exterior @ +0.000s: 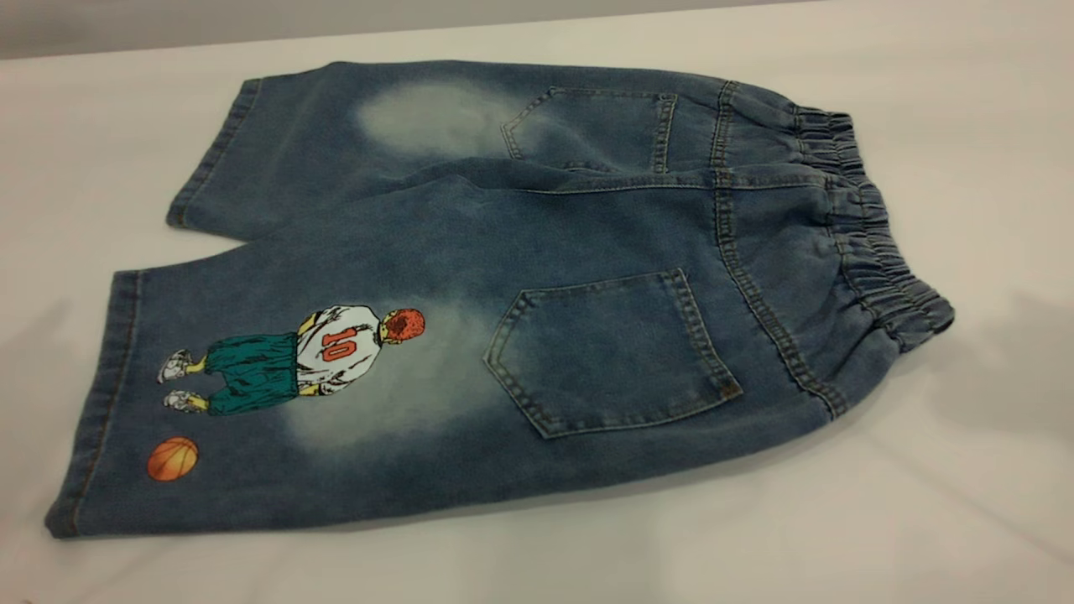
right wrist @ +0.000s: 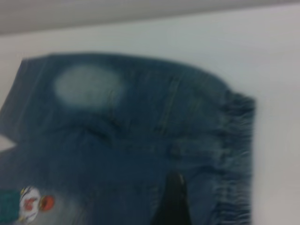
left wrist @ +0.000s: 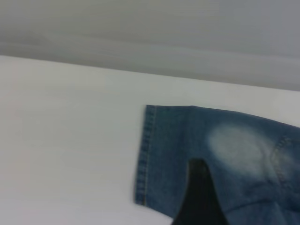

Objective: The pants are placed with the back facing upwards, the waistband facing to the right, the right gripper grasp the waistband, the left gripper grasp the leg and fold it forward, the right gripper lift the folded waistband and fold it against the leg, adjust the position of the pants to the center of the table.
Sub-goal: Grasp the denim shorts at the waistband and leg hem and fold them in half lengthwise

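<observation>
- The pants [exterior: 503,294] lie flat on the table [exterior: 965,503], back pockets up, waistband [exterior: 873,226] to the right.
- The printed leg [exterior: 277,394] lies nearest the camera.
- My left gripper [left wrist: 199,197] hangs over the plain leg (only one dark fingertip shows, so the jaws' state I cannot tell).
- My right gripper [right wrist: 173,201] hangs near the waistband; jaws likewise unclear.

We are seeing soft, even light; faint grey shadows are falling across the plain white table [exterior: 965,470]. Both wrist views are blurring the faded blue denim shorts [right wrist: 140,140].
</observation>
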You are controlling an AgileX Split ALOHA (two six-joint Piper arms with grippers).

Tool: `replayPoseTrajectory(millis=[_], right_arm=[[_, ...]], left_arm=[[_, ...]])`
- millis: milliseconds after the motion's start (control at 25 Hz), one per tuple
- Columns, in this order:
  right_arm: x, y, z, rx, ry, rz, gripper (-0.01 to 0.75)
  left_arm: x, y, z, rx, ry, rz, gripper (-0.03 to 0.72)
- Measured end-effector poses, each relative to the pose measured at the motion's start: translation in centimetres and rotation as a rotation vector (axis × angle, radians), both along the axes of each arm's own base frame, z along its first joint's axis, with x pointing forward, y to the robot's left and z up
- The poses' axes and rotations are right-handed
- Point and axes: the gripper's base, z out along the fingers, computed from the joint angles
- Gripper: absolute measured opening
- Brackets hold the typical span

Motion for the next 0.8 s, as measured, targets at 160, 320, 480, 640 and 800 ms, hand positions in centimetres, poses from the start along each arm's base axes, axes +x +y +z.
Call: replayPoseTrajectory(millis=[160,320,480,640,800], right_arm=[[2.3,1.0,-2.4,0.051,0.105,0.097,0.559],[3.8,2.1,-4.8,0.128,0.168,0.215,0.559],[5.2,2.3,-6.6,0.265,0.190,0.292,0.559],[6.5,0.8,-8.2,0.389,0.187,0.297,0.559],[7.2,-1.6,-10.1,0.443,0.208,0.248,0.559]], left_arm=[[1.4,0.2,-1.3,0.005,0.026,0.013,0.462],[1.7,0.2,-0.9,0.034,0.020,-0.005,0.462],[1.8,0.1,-0.2,0.050,0.002,-0.016,0.462],[1.8,0.1,-0.2,0.050,0.003,-0.017,0.462],[1.8,0.1,-0.2,0.049,0.004,-0.017,0.462]])
